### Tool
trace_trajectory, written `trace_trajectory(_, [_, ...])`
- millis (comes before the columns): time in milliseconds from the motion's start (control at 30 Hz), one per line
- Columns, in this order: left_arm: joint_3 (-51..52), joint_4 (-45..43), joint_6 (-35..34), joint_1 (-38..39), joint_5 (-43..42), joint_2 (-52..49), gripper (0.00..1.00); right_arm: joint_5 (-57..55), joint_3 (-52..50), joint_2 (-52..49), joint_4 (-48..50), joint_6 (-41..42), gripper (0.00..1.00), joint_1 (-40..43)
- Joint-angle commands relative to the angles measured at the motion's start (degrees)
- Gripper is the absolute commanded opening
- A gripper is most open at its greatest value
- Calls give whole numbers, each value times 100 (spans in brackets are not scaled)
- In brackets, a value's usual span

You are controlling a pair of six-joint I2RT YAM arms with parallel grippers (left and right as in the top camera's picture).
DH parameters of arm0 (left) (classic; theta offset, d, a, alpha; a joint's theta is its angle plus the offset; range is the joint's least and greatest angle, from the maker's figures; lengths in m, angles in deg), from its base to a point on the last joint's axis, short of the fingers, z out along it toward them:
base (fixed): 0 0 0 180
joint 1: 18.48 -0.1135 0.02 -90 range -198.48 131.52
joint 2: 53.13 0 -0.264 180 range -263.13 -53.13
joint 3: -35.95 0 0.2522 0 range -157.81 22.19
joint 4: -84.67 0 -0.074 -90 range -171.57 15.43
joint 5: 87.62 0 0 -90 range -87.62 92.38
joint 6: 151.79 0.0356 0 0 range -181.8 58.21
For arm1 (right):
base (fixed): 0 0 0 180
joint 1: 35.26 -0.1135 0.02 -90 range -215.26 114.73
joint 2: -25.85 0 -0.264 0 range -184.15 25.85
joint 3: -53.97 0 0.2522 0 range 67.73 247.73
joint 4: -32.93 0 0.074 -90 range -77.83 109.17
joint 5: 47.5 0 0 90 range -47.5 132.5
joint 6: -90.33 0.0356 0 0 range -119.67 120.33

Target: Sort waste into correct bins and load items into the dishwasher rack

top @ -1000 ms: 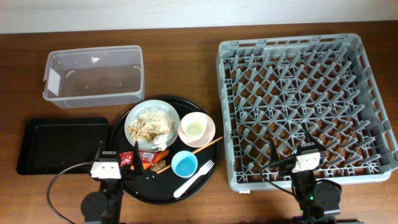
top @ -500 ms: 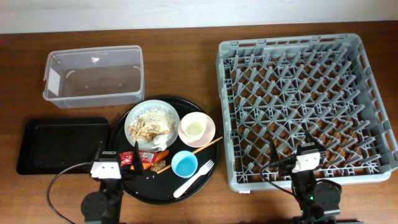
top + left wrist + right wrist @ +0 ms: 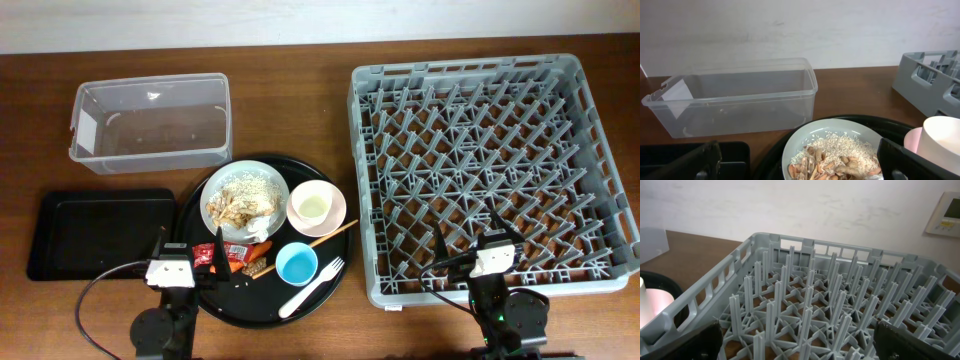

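Observation:
The grey dishwasher rack point(image 3: 490, 170) fills the right side and holds nothing. The clear tub point(image 3: 150, 122) stands at the back left and the flat black tray point(image 3: 100, 232) in front of it. The pale plate point(image 3: 245, 198) carries grainy crumbs and brownish scraps. Beside it are the pinkish bowl point(image 3: 335, 207) with the white cup point(image 3: 312, 207) in it, the blue cup point(image 3: 297, 264), the white fork point(image 3: 312, 288), the wooden stick point(image 3: 315, 238), the red wrapper point(image 3: 212, 252), the carrot point(image 3: 258, 246) and the white paper point(image 3: 258, 228). My left gripper point(image 3: 190, 245) is open at the wrapper. My right gripper point(image 3: 470, 240) is open over the rack's front edge.
The plate, cups, fork and waste all lie on a large round black tray point(image 3: 225, 300) between the bins and the rack. The left wrist view shows the tub point(image 3: 740, 100) and the plate point(image 3: 805, 137) ahead of the gripper point(image 3: 800, 167). The right wrist view shows rack pegs point(image 3: 815, 295) ahead of the gripper point(image 3: 797, 342).

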Motion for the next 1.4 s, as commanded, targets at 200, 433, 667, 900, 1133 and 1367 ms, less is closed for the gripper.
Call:
trace_trajectory(200, [35, -28, 105, -4, -85, 28, 99, -31, -26, 44, -28, -20, 99, -35])
trace_trajectory(433, [35, -107, 81, -4, -94, 28, 99, -9, -26, 44, 44, -17, 99, -31])
trace_trajectory(667, [-358, -2, -72, -2, -90, -151, 99, -13, 157, 33, 33, 361, 99, -31])
trace_trajectory(900, [-1596, 501, -92, -4, -90, -1381, 99, -9, 1182, -466, -796, 546, 99, -31])
trace_trajectory(1133, [-3593, 1899, -92, -2, -195, -3499, 99, -4, 3121, -2090, -2262, 546, 99, -31])
trace_trajectory(1367, [-5403, 4061, -92, -4, -699, -5257, 99, 546, 4924, -3716, -3941, 544, 99, -31])
